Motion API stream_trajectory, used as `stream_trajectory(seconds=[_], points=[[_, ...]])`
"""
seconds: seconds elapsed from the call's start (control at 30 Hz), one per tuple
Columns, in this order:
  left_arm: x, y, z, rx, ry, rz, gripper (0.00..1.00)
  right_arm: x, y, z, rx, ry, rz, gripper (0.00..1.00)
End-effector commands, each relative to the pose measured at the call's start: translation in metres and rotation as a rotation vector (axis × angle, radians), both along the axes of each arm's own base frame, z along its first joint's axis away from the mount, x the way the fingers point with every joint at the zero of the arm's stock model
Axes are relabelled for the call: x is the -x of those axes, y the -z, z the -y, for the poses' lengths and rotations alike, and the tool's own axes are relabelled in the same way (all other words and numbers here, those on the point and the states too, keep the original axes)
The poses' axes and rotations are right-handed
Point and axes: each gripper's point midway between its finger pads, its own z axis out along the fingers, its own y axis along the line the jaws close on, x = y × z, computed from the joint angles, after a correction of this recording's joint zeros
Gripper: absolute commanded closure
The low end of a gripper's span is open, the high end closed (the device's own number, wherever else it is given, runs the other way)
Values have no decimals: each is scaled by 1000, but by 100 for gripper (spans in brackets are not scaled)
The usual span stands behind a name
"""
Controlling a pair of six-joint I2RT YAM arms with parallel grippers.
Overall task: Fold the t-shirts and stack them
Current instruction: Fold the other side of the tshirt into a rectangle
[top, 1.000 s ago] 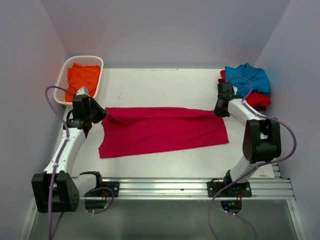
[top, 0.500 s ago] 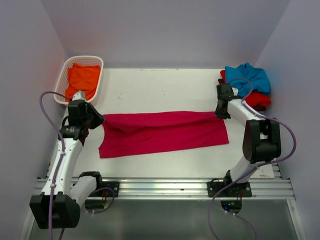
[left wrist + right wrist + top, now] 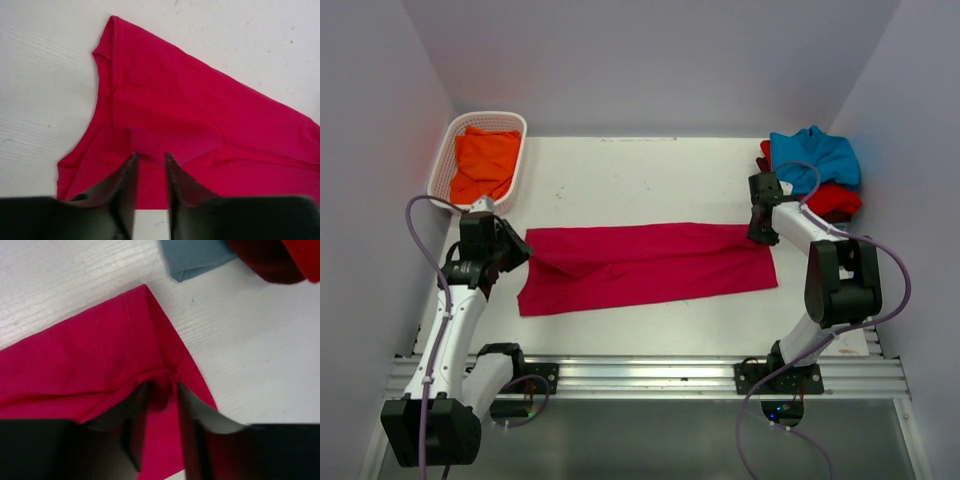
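Observation:
A crimson-pink t-shirt lies folded into a long band across the middle of the table. My left gripper is at its left end. In the left wrist view the fingers stand slightly open over the cloth, with a small raised fold at their tips. At the band's far right corner is my right gripper. Its jaws are slightly open, and a bunched pinch of the shirt's edge sits between the tips.
A white lattice basket at the far left corner holds an orange t-shirt. At the far right lies a pile with a teal-blue shirt over a red one; a maroon one shows in the right wrist view.
Both grippers were shut on the shirt's far edge. That edge has come down flat on the table, the left arm drew slightly nearer, and both pairs of jaws have parted a little.

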Motion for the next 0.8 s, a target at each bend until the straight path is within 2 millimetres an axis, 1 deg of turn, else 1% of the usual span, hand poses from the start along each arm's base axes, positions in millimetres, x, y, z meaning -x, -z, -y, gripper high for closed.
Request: stream_trajectory(seconds=[0.0,0.03,0.1,0.13,0.2,0.27,0.3,0.33,0.37,0.4,0.43,0.47,0.5,0.53,0.57,0.6,0.63,0.67,0.7,0.77], points=[[12,7,1,12,3,-28,60,5,-9,-4,19,10,-10,58],[16,6,2,23,-7,-34,46,11,-13,-6,19,8,-27,48],[18,-1,3,35,-13,-18,38,10,-27,-14,20,-6,-6,43],[19,-9,4,47,-23,14,29,11,-38,-16,18,-10,17,40],[14,-23,4,55,-30,88,27,7,-51,-27,-16,-35,53,39],[8,-26,9,85,-24,130,27,1,-57,-32,-39,-42,77,39],[1,-22,10,97,-19,152,28,-5,-59,-34,-49,-46,91,40],[-3,-20,14,115,-8,159,34,-8,-59,-35,-50,-46,94,41],[-7,-17,18,133,9,163,38,-10,-54,-35,-46,-46,76,43],[-8,-5,20,145,13,141,44,-15,-58,-36,-51,-42,87,45],[-19,0,22,158,20,155,58,-22,-57,-40,-64,-50,109,48],[-22,7,28,182,46,151,66,-25,-53,-41,-68,-52,113,59],[-29,23,30,194,54,133,76,-27,-51,-43,-73,-53,113,68],[-31,30,32,214,53,116,94,-33,-51,-44,-79,-50,132,80],[-33,36,35,229,64,106,100,-36,-48,-45,-84,-52,137,93],[-32,48,36,233,63,85,100,-37,-39,-46,-86,-49,121,100],[-37,54,37,236,59,85,100,-39,-37,-46,-85,-47,119,100],[-38,60,36,233,55,77,100,-41,-32,-47,-88,-46,113,100],[-36,68,36,234,53,64,100,-41,-24,-48,-88,-48,97,100],[-35,79,35,225,42,40,100,-40,-13,-47,-80,-49,71,100]])
